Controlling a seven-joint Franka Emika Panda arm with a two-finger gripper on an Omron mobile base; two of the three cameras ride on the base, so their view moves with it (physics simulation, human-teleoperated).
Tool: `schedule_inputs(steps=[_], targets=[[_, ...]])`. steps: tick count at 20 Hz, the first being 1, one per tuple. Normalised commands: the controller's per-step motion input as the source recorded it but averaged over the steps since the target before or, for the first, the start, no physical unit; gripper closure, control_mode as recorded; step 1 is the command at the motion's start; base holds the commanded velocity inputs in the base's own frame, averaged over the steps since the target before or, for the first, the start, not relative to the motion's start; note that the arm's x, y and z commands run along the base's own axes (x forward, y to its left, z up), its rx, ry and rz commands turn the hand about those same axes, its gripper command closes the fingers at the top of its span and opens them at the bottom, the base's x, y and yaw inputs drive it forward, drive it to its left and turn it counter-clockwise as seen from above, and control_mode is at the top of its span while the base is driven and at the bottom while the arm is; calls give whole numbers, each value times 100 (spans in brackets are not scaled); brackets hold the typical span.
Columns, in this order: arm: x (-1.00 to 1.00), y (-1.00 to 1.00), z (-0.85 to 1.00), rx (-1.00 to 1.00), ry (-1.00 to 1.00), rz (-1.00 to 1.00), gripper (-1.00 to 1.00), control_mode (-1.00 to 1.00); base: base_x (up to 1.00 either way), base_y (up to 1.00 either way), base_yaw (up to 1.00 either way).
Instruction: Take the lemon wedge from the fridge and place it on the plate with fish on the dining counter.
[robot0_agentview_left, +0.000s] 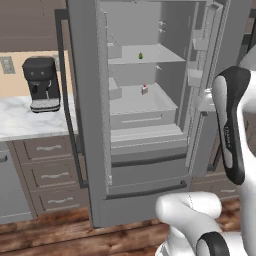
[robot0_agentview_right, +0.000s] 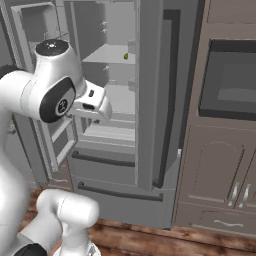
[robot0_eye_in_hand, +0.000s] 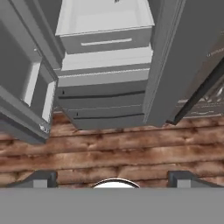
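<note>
Grey steel frames the left base view: the fridge (robot0_agentview_left: 150, 125) stands with both doors swung open, and the lemon wedge (robot0_agentview_left: 140, 56) sits as a tiny green-yellow speck on an upper shelf, with a small red-and-white item (robot0_agentview_left: 144, 89) on the shelf below. By my reading the opening step is done, while the reach, grasp, carry and placing are all left. From the right base view the wedge (robot0_agentview_right: 126, 56) shows again on that upper shelf, partly edged by the right door (robot0_agentview_right: 152, 95); the hand sits low in front of the shelves, well apart from the fruit, and its fingers are hard to make out behind the arm. Looking along the hand view, the gripper (robot0_eye_in_hand: 112, 178) has its fingertips (robot0_eye_in_hand: 41, 178) spread wide with nothing between them, aimed down at the lower drawers (robot0_eye_in_hand: 103, 103) and wooden floor (robot0_eye_in_hand: 109, 153).
</note>
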Motion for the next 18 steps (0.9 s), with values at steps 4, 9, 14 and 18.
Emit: schedule_inputs(steps=[4, 9, 14, 18], targets=[[51, 57, -3, 3, -19, -2, -100, -100, 0, 0, 0], [56, 15, -1, -7, 15, -14, -100, -100, 0, 0, 0], [23, -21, 0, -6, 10, -34, -100, -100, 0, 0, 0], [16, -5, -9, -5, -1, 1, -100, -100, 0, 0, 0]])
